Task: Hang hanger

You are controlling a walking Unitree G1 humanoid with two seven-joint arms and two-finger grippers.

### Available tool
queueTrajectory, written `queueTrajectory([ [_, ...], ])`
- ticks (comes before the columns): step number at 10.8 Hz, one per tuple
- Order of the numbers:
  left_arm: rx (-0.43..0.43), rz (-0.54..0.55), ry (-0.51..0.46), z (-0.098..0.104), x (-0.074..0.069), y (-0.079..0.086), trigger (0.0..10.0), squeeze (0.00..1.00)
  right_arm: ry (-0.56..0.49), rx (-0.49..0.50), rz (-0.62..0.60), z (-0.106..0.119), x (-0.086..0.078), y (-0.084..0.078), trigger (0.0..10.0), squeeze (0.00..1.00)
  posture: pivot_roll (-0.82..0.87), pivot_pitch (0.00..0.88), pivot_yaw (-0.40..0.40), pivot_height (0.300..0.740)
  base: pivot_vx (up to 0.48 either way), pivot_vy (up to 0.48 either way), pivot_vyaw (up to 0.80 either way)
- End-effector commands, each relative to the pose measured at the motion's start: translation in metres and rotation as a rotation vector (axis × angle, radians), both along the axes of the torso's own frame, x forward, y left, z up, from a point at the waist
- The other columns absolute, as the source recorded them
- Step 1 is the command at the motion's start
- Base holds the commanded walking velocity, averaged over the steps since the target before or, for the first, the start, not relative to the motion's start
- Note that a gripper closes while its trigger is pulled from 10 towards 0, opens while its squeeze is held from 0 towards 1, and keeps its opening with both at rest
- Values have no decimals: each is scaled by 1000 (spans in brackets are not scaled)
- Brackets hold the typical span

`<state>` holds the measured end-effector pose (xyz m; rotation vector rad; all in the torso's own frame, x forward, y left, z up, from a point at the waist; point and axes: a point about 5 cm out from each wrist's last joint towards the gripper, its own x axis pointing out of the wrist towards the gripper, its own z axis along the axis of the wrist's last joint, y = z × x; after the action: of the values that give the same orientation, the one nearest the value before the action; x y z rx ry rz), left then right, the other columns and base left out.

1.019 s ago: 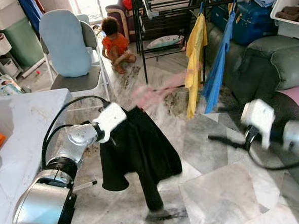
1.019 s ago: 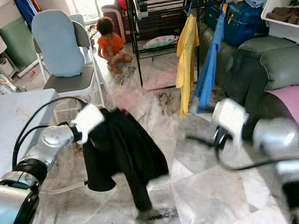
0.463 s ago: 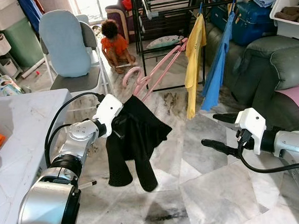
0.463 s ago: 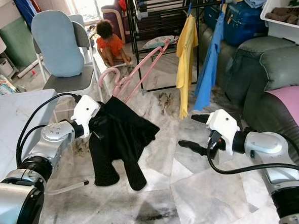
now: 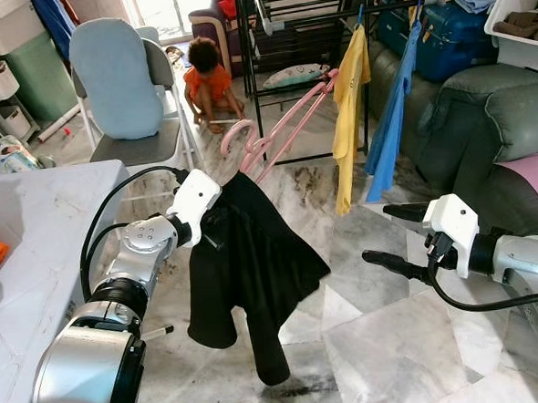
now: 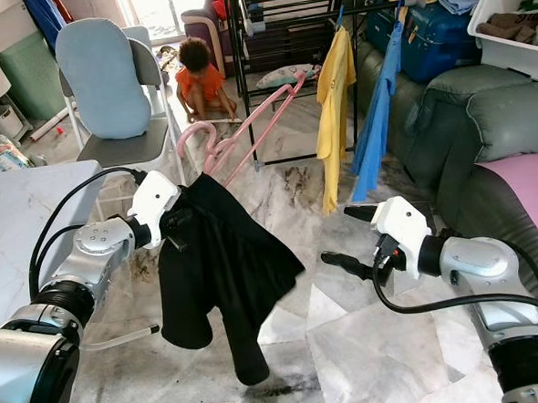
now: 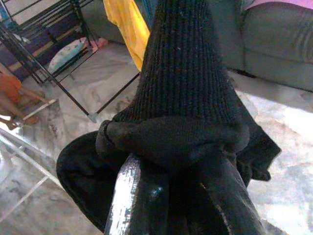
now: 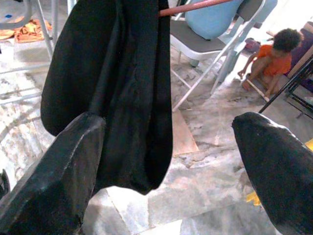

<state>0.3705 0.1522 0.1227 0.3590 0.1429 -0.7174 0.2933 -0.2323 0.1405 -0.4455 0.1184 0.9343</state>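
A black garment (image 5: pixel 253 271) hangs on a pink hanger (image 5: pixel 287 125) whose free arm end (image 5: pixel 233 135) points up toward the black drying rack (image 5: pixel 272 19). My left gripper (image 5: pixel 208 225) is shut on the garment's bunched top, at the hanger; in the left wrist view the black knit (image 7: pixel 188 98) covers the fingers. My right gripper (image 5: pixel 382 234) is open, level with the garment and well to its right, fingers spread wide. In the right wrist view the garment (image 8: pixel 117 83) hangs ahead between the fingers (image 8: pixel 54 176).
A yellow shirt (image 5: pixel 351 105) and a blue one (image 5: pixel 397 111) hang on the rack. A person in orange (image 5: pixel 208 77) sits on the floor beyond. A chair with a blue cushion (image 5: pixel 120 78), a white table (image 5: pixel 42 224) and a green sofa (image 5: pixel 492 119) border the marble floor.
The garment was bunched up half a second ago and now hangs longer and spread out below the left gripper. The right gripper has held still since then.
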Motion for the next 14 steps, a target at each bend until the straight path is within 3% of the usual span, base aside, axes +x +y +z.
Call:
queueTrajectory([
  [1, -19, 12, -54, 16, 6, 2, 0, 0, -6, 0, 0, 3, 1, 0, 10000, 1000, -132, 0, 59, 740, 0, 0, 0],
  [2, -38, -415, -220, 47, -12, -38, 0, 0, -61, 187, -316, -12, 30, 20, 10000, 0, -92, 0, 64, 740, 0, 0, 0],
  [3, -20, -622, -297, 58, -27, -56, 0, 0, -59, 250, -458, -18, 43, 30, 10000, 0, -92, 0, 62, 740, 0, 0, 0],
  [4, -33, -642, -310, 61, -30, -59, 0, 0, -44, 274, -456, -18, 45, 33, 10000, 706, -92, 0, 62, 740, 0, 0, 0],
  [5, -49, -667, -327, 66, -33, -65, 0, 0, -37, 291, -458, -17, 48, 37, 10000, 1000, -90, 0, 60, 740, 0, 0, 0],
  [6, -74, -714, -336, 72, -43, -70, 0, 0, -46, 303, -476, -17, 54, 44, 10000, 1000, -89, 0, 56, 740, 0, 0, 0],
  [10, -87, -733, -362, 81, -47, -78, 0, 0, 1, 330, -409, -20, 54, 56, 10000, 980, -88, 0, 54, 740, 0, 0, 0],
  [12, -18, -688, -356, 71, -42, -71, 0, 0, -8, 340, -416, -18, 50, 44, 10000, 471, -95, 0, 55, 740, 0, 0, 0],
  [13, -9, -657, -340, 65, -38, -66, 0, 0, 12, 354, -371, -19, 44, 41, 10000, 0, -98, 0, 56, 740, 0, 0, 0],
  [14, -6, -651, -333, 63, -38, -66, 0, 0, 42, 358, -317, -21, 37, 41, 10000, 0, -102, 0, 57, 740, 0, 0, 0],
])
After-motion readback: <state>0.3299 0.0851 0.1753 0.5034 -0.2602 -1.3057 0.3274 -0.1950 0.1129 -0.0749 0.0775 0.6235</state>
